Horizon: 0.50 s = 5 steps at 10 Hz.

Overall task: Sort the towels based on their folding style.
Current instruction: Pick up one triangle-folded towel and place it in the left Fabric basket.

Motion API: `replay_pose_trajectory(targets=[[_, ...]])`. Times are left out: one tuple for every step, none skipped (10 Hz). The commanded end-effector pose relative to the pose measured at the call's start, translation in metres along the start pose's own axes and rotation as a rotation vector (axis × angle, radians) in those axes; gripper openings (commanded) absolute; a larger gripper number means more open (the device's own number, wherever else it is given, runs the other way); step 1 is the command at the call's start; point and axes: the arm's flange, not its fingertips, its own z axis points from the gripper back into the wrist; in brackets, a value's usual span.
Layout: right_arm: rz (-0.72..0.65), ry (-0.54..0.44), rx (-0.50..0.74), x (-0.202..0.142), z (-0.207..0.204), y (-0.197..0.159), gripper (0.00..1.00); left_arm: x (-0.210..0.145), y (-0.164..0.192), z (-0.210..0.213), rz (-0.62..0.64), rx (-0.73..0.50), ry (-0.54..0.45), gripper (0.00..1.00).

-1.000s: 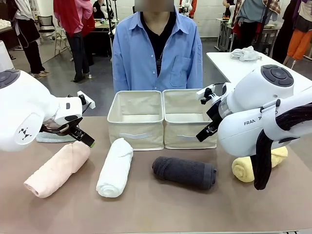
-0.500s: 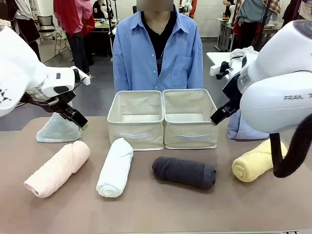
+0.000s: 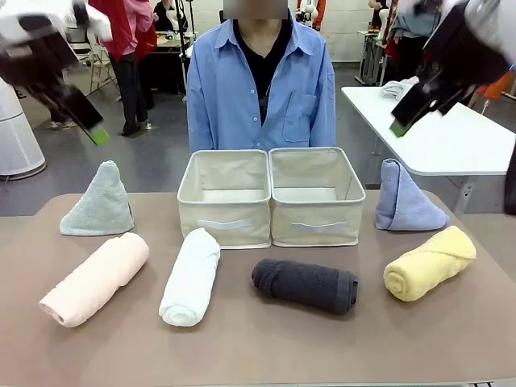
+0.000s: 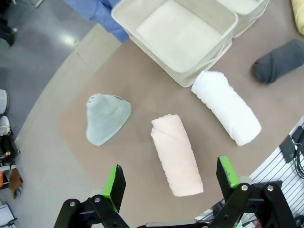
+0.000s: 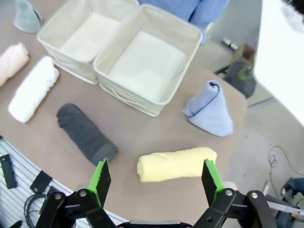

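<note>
**Both hands spread, high over six unsorted towels**

The left hand (image 4: 171,176) hangs well above the counter (image 3: 258,347), fingers spread wide with nothing between them. The right hand (image 5: 156,176) is the same on its side. No towel is in the two beige fabric boxes (image 3: 226,211), whose insides look bare.

Along the front lie a pink terry roll (image 3: 95,278), a white terry roll (image 3: 191,276), a dark grey terry roll (image 3: 305,285) and a yellow terry roll (image 3: 430,264). A mint-green terry cone (image 3: 98,203) stands left of the boxes, a periwinkle-blue terry cone (image 3: 405,200) right of them.

In the left wrist view the pink terry roll lies straight below the left hand. Its long axis crosses the line between the fingers, so a plain descent would probably close on its girth. The yellow terry roll lies below the right hand, but along the finger line, so that wrist likely needs a quarter turn.

In the front view both hands are blurred in the upper corners, cut by the edge. Nothing shows which box takes which fold.
</note>
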Motion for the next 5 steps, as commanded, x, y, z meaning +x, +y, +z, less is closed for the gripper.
replay_pose_trajectory(targets=[[0.013,0.030,-0.056,0.004,-0.025,0.009,1.00,0.004,0.007,-0.011,-0.018,0.052,-0.005,1.00],[0.000,0.000,0.000,0.000,0.000,0.000,1.00,0.000,0.000,0.000,0.000,0.000,0.000,1.00],[0.000,0.000,0.000,0.000,0.000,0.000,1.00,0.000,0.000,0.000,0.000,0.000,0.000,1.00],[0.000,0.000,0.000,0.000,0.000,0.000,1.00,0.000,0.000,0.000,0.000,0.000,0.000,1.00],[0.000,0.000,0.000,0.000,0.000,0.000,1.00,0.000,0.000,0.000,0.000,0.000,0.000,1.00]])
